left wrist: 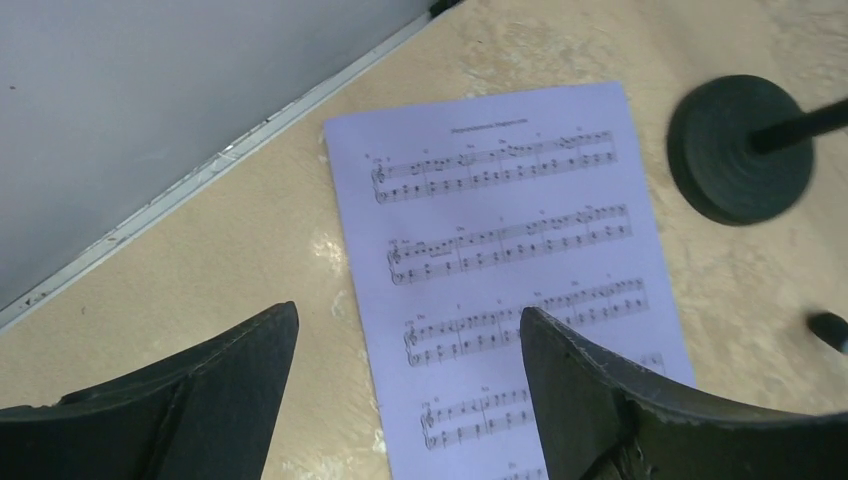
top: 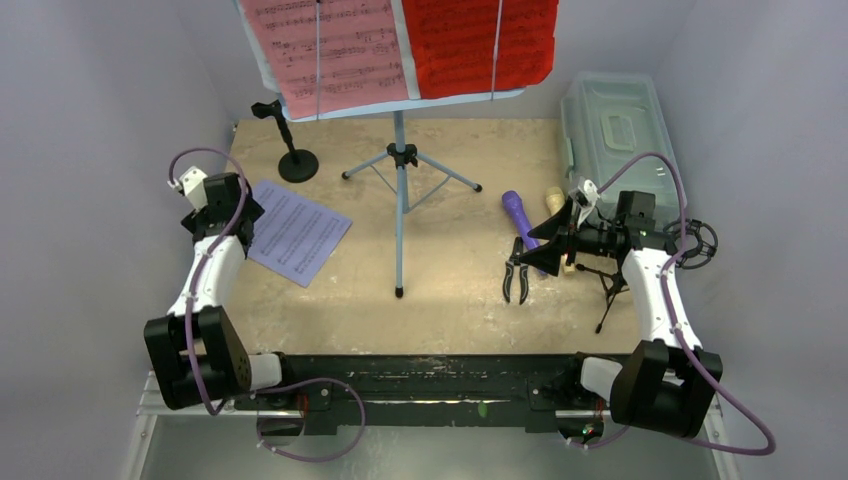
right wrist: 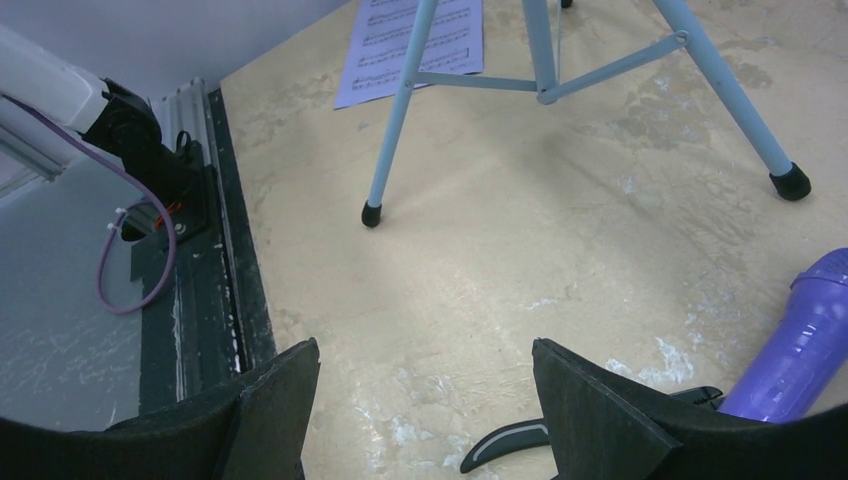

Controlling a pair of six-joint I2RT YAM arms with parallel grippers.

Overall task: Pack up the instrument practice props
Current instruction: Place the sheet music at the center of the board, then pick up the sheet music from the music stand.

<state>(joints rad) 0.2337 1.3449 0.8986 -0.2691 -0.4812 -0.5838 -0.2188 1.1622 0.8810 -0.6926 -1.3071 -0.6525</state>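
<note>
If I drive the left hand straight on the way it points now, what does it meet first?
The loose sheet-music page lying flat on the table. The open left hand points down at it with nothing in between. How high it hangs above the page is unclear.

A translucent grey-green plastic box [top: 612, 135] is sitting at the far right corner of the desk [top: 460, 290], its lid on and its long side lying along the desk's right edge. The desk is showing a mottled beige, stone-patterned top with pale scuffs. A black rail [top: 440, 380] is running along the desk's near edge. Pale grey walls [top: 100, 150] are closing in the desk's left, right and far sides.
</note>
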